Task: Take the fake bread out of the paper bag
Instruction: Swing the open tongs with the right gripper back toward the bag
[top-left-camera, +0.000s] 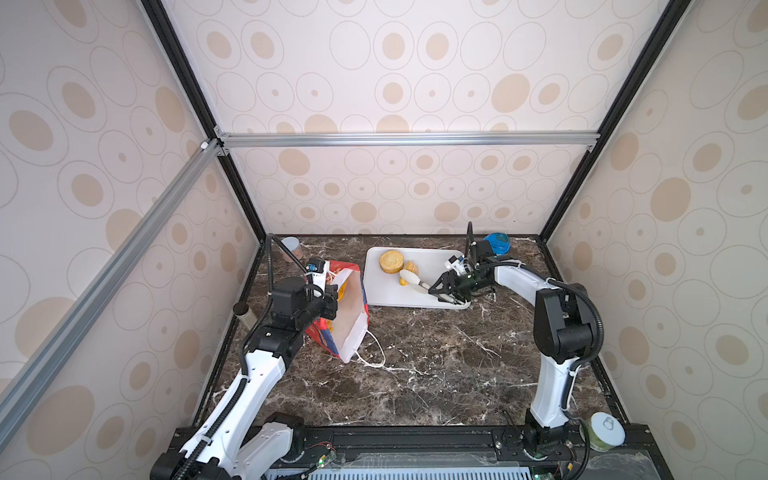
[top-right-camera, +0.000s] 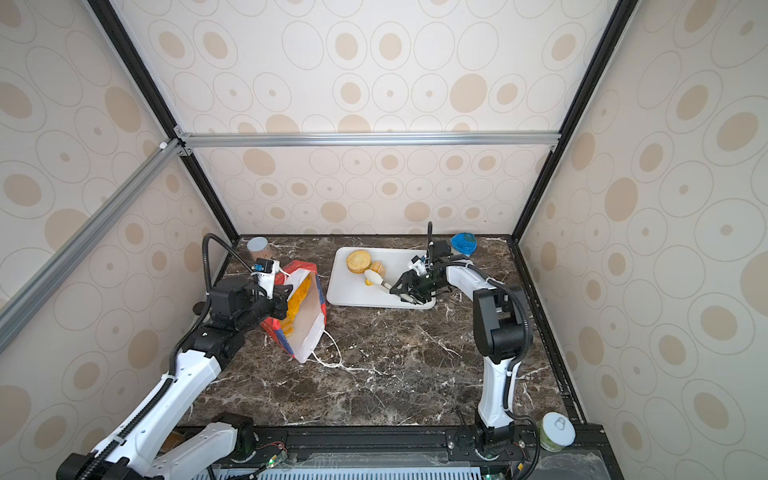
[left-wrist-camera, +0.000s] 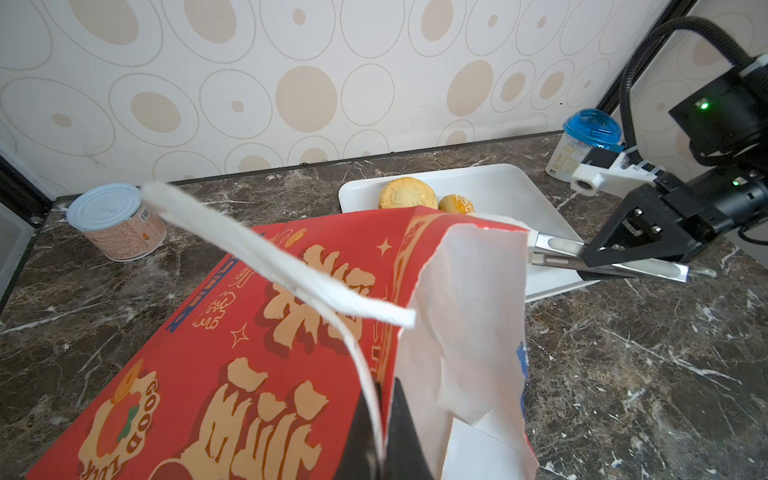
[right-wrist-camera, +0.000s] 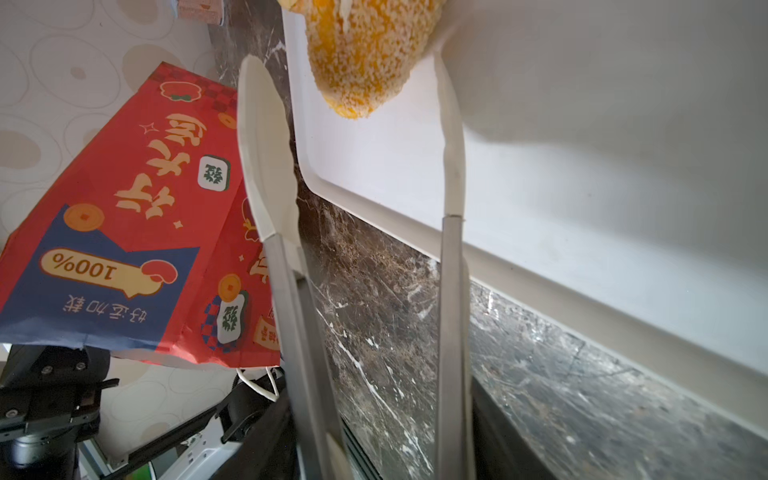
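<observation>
— What has the left gripper (left-wrist-camera: 383, 399) got?

— It's pinched tight on the rim of the red paper bag (left-wrist-camera: 249, 332), with a white handle (left-wrist-camera: 270, 257) caught in the same pinch (the left wrist view shows this best). The bag sits tilted, beside the white tray (top-left-camera: 382, 293).

— And the right gripper (top-left-camera: 446, 291)?

— Clamped round the metal tongs (right-wrist-camera: 451, 291), whose arms stand spread. In the right wrist view their white tips flank a crumb-coated orange-yellow bread (right-wrist-camera: 361, 54) lying on the tray. One tip is clear of it, the other just beside it. I can't tell whether that one touches.

— Any bread inside the bag?

— Yes, in a top view: yellow pastries (top-right-camera: 300, 296) show in the bag's open mouth. The left wrist view sees none in the bag, though it catches a round flat bun (left-wrist-camera: 407, 193) and a seeded oval (left-wrist-camera: 456, 204) side by side on the tray.
</observation>
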